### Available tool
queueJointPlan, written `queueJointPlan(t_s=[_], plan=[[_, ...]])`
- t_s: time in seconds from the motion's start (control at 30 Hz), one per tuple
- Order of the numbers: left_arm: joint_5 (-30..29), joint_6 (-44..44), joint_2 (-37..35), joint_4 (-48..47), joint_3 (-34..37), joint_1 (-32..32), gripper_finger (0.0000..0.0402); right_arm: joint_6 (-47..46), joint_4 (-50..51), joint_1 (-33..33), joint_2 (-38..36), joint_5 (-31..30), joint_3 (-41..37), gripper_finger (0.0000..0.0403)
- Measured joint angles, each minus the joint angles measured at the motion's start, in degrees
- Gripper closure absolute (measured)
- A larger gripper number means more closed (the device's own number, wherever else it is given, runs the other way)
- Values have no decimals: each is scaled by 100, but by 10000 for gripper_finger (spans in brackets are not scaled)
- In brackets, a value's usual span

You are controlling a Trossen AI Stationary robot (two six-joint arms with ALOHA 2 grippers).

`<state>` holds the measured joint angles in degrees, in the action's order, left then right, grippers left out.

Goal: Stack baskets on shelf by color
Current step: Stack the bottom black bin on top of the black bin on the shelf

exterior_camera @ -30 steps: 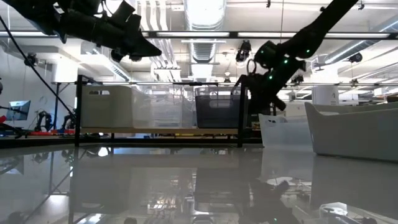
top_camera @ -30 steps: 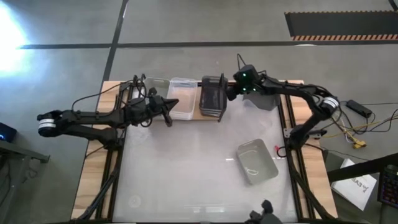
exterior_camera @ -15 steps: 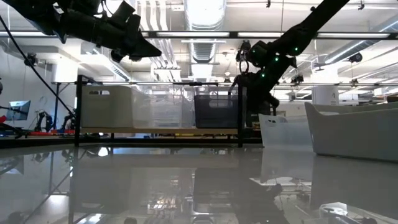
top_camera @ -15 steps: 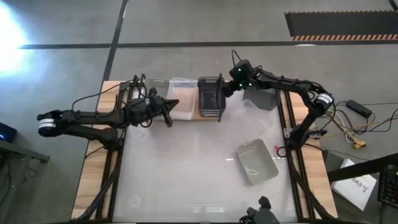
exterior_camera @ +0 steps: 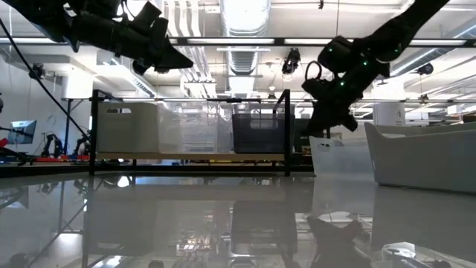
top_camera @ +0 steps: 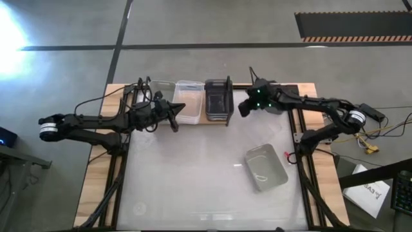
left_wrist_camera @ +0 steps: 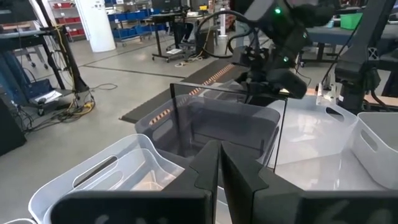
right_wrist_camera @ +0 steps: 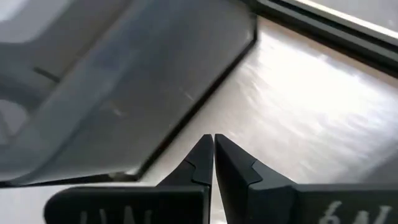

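While the right gripper (top_camera: 243,109) hangs just right of the shelf (top_camera: 201,120) in the upper middle of the high view, its fingers (right_wrist_camera: 198,163) are pressed together and hold nothing, and the dark grey basket (top_camera: 218,100) sits just to its left on the shelf's right end. Nothing on the shelf looks to need this gripper now; the next thing to fetch, I judge, is the light grey basket (top_camera: 265,167) lying loose on the table (top_camera: 193,187) in the lower right of the frame, well apart from the gripper and below it in the picture. Its long axis runs tilted, from upper left toward lower right. That basket lies on the right arm's side, far nearer to it than to the left gripper (top_camera: 176,116), which hovers with its fingers (left_wrist_camera: 205,169) together at the front edge of the shelf beside the whitish basket (top_camera: 188,101), with a light grey basket (top_camera: 162,89) farther left. Another pale basket (top_camera: 273,102) shows under the right arm, mostly hidden.
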<state>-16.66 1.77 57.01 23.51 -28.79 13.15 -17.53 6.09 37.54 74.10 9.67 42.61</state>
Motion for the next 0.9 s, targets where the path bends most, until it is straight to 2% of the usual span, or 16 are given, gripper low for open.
queueJointPlan(t_s=[0.2,0.5,0.9], plan=[[2,-9,0,7,-4,-11,398,-154,-1023,-160,152,114,-206,394],[-1,-14,133,59,-17,-16,398,-55,-1109,-169,615,432,123,394],[-3,-112,199,179,-66,-16,398,200,-1115,-182,628,634,240,394]])
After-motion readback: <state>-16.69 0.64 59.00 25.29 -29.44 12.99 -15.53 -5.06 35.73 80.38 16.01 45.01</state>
